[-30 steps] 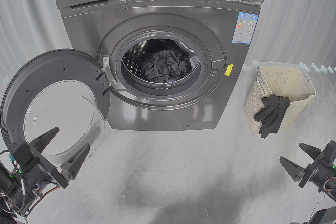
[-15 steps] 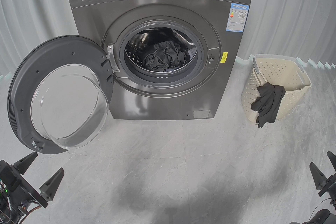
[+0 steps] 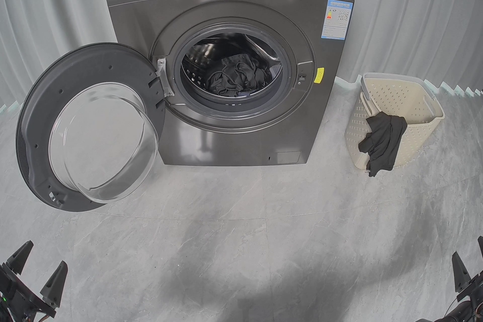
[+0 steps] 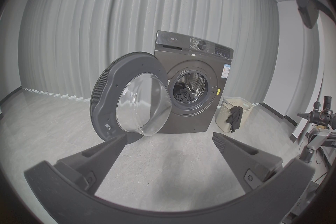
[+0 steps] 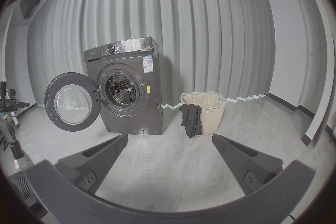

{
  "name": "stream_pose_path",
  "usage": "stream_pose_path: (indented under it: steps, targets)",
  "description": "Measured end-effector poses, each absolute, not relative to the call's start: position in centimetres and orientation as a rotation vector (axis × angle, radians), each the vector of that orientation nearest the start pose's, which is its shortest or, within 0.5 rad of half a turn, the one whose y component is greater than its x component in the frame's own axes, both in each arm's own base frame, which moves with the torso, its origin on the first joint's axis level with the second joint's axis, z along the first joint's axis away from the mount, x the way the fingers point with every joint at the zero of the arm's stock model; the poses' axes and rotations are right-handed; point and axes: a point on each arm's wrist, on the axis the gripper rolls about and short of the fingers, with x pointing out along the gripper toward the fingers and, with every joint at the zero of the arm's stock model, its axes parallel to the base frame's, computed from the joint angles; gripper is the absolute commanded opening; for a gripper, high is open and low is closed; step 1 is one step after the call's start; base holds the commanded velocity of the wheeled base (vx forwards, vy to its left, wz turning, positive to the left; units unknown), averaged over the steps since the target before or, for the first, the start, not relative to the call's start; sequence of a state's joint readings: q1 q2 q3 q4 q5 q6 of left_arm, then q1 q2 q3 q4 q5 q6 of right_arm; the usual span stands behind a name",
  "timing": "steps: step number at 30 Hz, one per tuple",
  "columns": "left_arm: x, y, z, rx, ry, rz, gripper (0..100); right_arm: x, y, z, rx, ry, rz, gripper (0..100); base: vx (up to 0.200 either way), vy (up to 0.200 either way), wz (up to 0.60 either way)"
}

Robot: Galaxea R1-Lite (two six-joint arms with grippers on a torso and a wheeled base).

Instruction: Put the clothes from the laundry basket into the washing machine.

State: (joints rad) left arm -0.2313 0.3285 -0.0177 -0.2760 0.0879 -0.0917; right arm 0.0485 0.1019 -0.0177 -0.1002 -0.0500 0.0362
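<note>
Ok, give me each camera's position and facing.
Head view: on the head, looking forward and down at the washing machine, open door and laundry basket; left hand and right hand at bottom corners.
Left wrist view: on that wrist, low, facing the machine past its open hand.
Right wrist view: on that wrist, low, facing machine and basket past its open hand.
All share the dark garment on the basket's rim.

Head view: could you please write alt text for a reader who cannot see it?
A washing machine stands with its door swung open and dark clothes in the drum. To its right, a laundry basket has a dark garment draped over its rim. The left gripper and right gripper, both open, sit at the bottom corners.
</note>
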Motion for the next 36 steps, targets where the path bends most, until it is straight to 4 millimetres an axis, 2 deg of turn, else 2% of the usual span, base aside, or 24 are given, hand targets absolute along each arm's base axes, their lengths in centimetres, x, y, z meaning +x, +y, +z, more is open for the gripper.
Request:
stream_pose_path:
  steps: [7,15,20,25,33,36]
  targets:
    - [-1.1,0.0,9.4,-0.084,0.034,-0.129,100,-2.1,-0.1,8.3,0.039,0.000,-0.020,100,0.000,0.000,0.00]
    - [-1.9,-0.1,8.9,-0.092,-0.030,-0.030,100,-2.3,-0.1,8.0,0.012,0.000,-0.025,100,0.000,0.000,0.00]
    - [-2.1,0.1,8.8,-0.018,-0.048,0.062,100,-2.3,-0.1,8.0,0.009,-0.002,-0.025,100,0.000,-0.200,0.00]
    - [-2.2,0.1,8.7,-0.018,-0.051,0.087,100,-2.3,-0.1,8.0,0.007,-0.002,-0.025,100,0.000,-0.200,0.00]
    - [-2.3,-0.1,8.1,-0.016,-0.002,-0.022,100,-2.3,-0.1,8.0,0.002,-0.003,-0.019,100,0.000,-0.200,0.00]
    - [-2.3,-0.1,8.0,-0.010,0.000,-0.031,100,-2.3,-0.1,8.0,0.001,-0.003,-0.020,100,0.000,0.000,0.00]
